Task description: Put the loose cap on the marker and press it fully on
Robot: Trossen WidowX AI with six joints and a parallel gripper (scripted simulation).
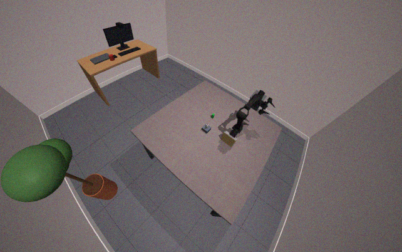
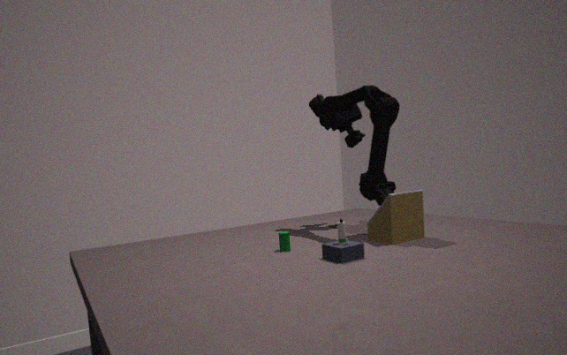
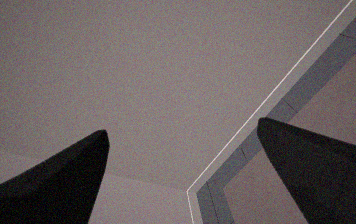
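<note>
Pincer (image 3: pixel 182 145) wide open, nothing between fingers, raised high off bench (image 2: pixel 265 300). Green cap (image 2: pixel 284 241) upright on bench, near holder block (image 2: pixel 343 252), at its 9 o'clock in exterior view. Marker (image 2: pixel 341 230) upright in block, uncapped. Arm base behind tan wedge (image 2: pixel 397 218) in exterior view.

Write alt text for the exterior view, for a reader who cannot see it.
A black robot arm rises from behind a tan wedge on a table, its open, unloaded pincer hanging high in the air. Below, a white marker stands upright in a grey block, and a green cap stands apart to the block's left.
</note>
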